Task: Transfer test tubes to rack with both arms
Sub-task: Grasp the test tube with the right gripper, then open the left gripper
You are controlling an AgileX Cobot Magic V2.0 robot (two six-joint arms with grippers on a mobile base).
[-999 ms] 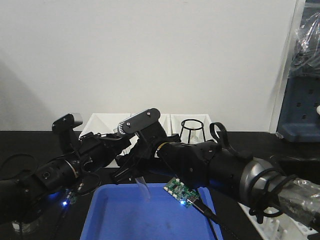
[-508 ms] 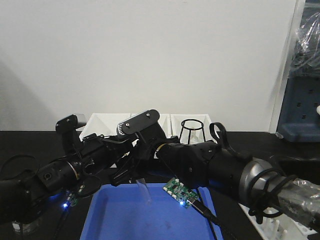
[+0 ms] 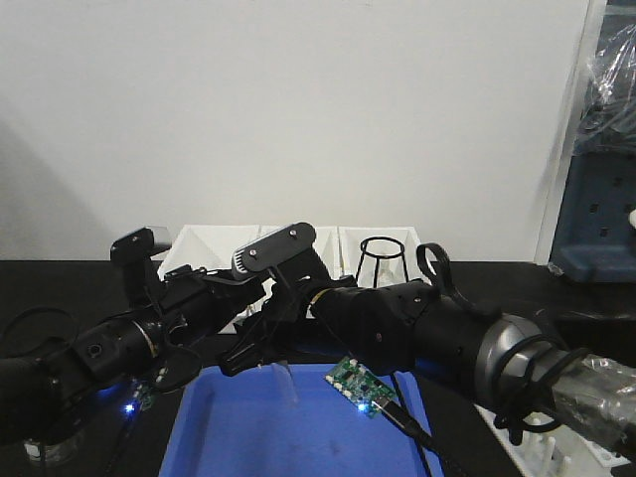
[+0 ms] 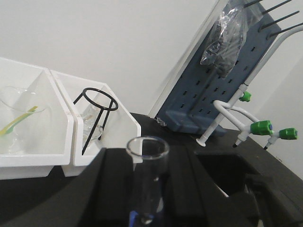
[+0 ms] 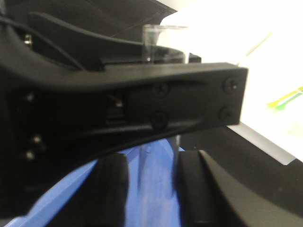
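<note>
Tube [image 3: 286,383] hangs over the blue tray [image 3: 229,427], pinched in the left claw; the right claw [image 4: 147,189] straddles it, grip unclear. If the left lets go before the right clamps, it drops, and opposing tugs could snap the glass.

A blue rectangular plastic tray [image 3: 248,432] lies at 6 o'clock. Over it hangs a slender clear glass test tube [image 3: 284,377], left black jointed arm [image 3: 119,343] at its 9, right black jointed arm [image 3: 437,333] at its 3. Three white open-front plastic bins [image 3: 204,243] stand behind at 12, a black wire stand [image 3: 386,260] in the rightmost. A blue perforated plastic pegboard [image 3: 599,214] stands far off at 3.
</note>
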